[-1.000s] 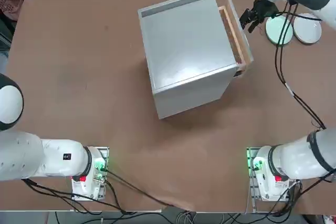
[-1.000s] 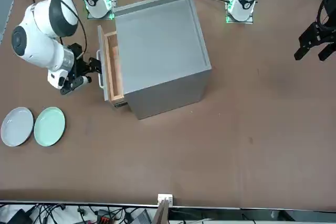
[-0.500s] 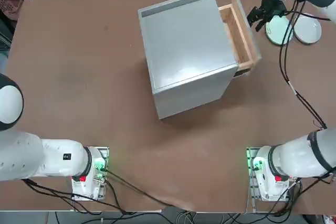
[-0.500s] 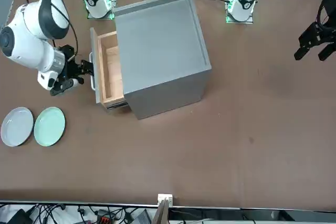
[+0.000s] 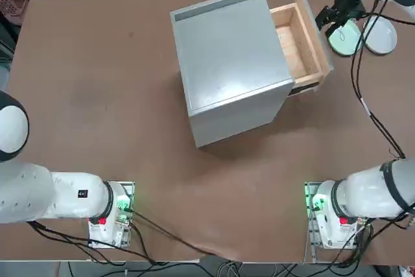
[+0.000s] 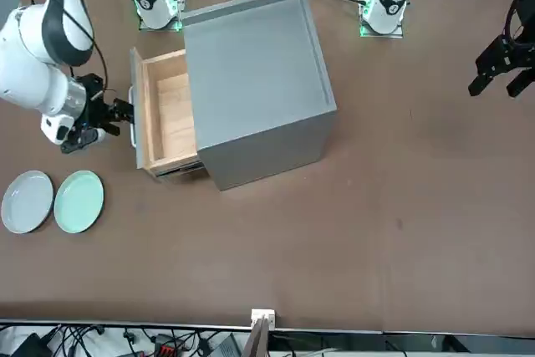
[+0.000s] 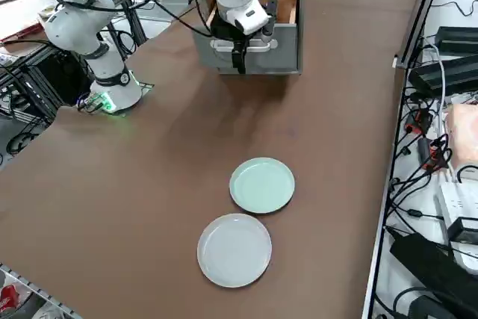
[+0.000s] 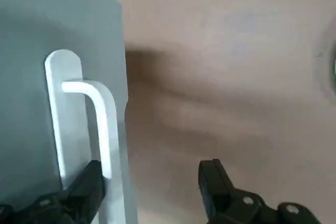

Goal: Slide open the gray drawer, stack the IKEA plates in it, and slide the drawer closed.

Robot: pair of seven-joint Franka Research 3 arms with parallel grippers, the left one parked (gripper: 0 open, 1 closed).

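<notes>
With the drawer (image 6: pixel 163 119) open, our tool (image 6: pixel 107 119) hooks its handle, jaws apart; both plates (image 6: pixel 78 201) wait on the counter (image 6: pixel 376 206), unstacked

The gray drawer (image 6: pixel 160 119) stands slid well out of its cabinet, its bare wooden inside empty, while the IKEA plates, mint green (image 6: pixel 79 201) and pale gray (image 6: pixel 27 201), lie side by side on the bench nearby.

Gray drawer (image 6: pixel 163 119) — bare wood inside, matt front
</notes>
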